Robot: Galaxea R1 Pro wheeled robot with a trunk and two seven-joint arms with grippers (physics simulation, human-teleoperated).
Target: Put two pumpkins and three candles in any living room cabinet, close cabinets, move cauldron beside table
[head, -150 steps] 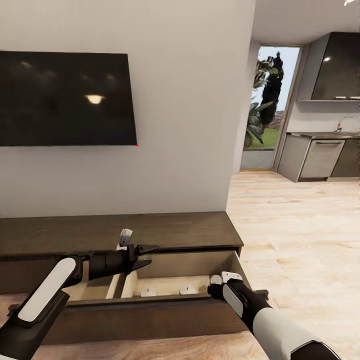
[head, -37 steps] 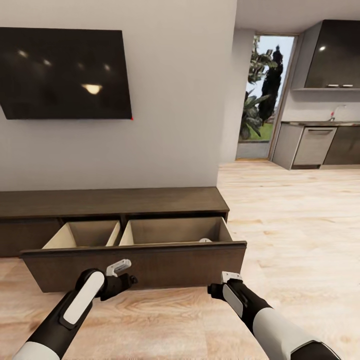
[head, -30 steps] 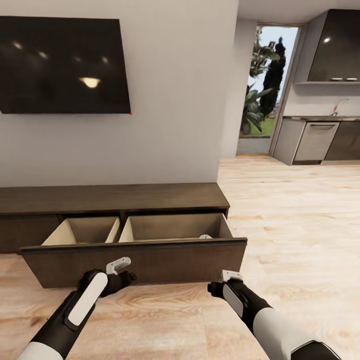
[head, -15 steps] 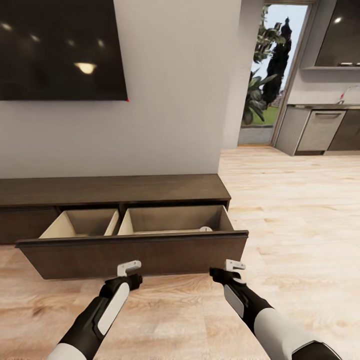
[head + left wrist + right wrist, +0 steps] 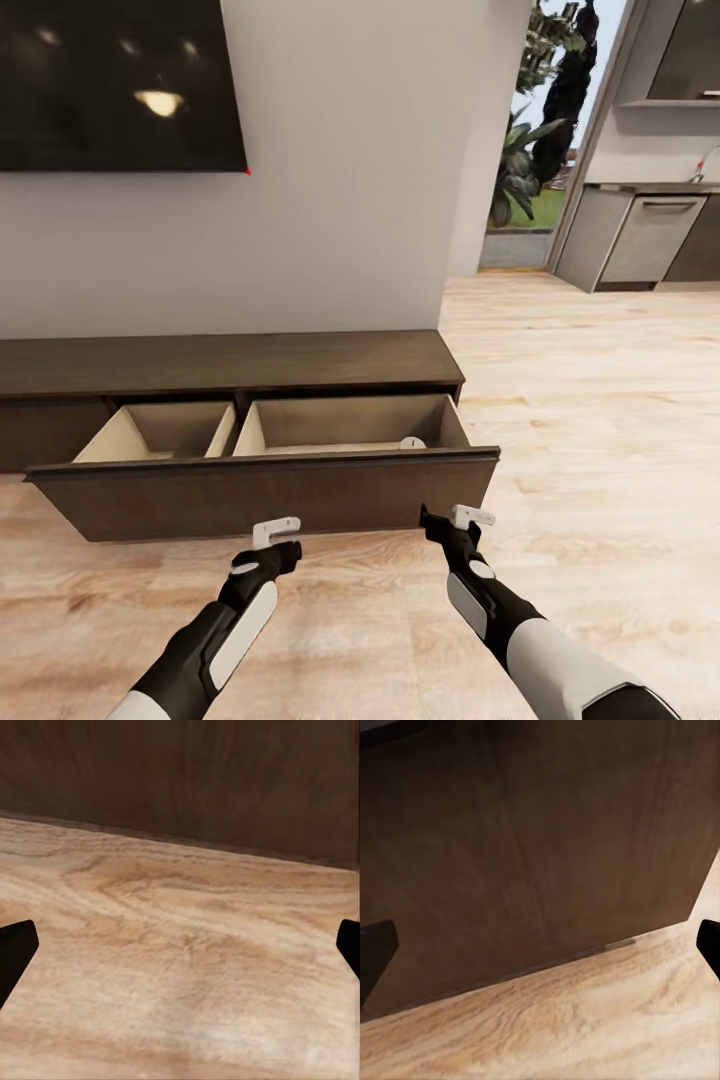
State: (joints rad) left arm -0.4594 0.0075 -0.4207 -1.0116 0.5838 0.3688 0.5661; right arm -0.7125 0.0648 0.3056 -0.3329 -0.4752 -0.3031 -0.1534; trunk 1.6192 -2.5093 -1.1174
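The cabinet [image 5: 230, 365] drawer [image 5: 265, 490] stands pulled out at frame centre, a candle [image 5: 412, 442] inside. Left gripper [image 5: 278, 540] and right gripper [image 5: 450, 525] face its front, fingers spread, empty. Television [image 5: 110, 85] upper left.

A dark television [image 5: 110, 85] hung on the pale wall [image 5: 340, 200]; the light wooden floor [image 5: 590, 400] led to a kitchen counter [image 5: 640, 235].

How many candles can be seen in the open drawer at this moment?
1: a pale candle top peeks over the drawer front in the cabinet's right-hand compartment, near its right end. The front hides the drawer floor, so others may lie unseen.
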